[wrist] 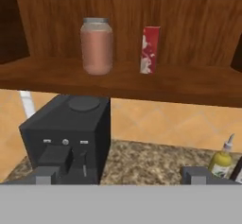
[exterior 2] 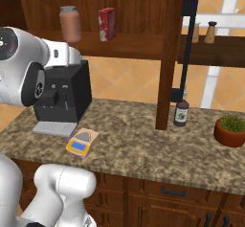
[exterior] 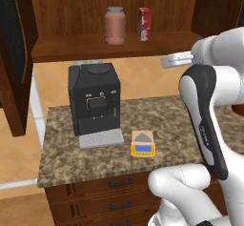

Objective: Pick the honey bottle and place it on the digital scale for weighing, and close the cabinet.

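Honey bottle stands upright on the open cabinet shelf, grey lid on, red-and-white carton just beside it to its right, not touching. Cabinet doors open, one dark door edge-on over the counter. Below, digital scale sits bare on the granite counter, just beside the black coffee machine tray. Gripper up at coffee-machine height, facing the shelf, well apart from bottle, fingers spread wide, holding nothing. Yellow spout bottle, dark bottle, potted plant farther right on counter.
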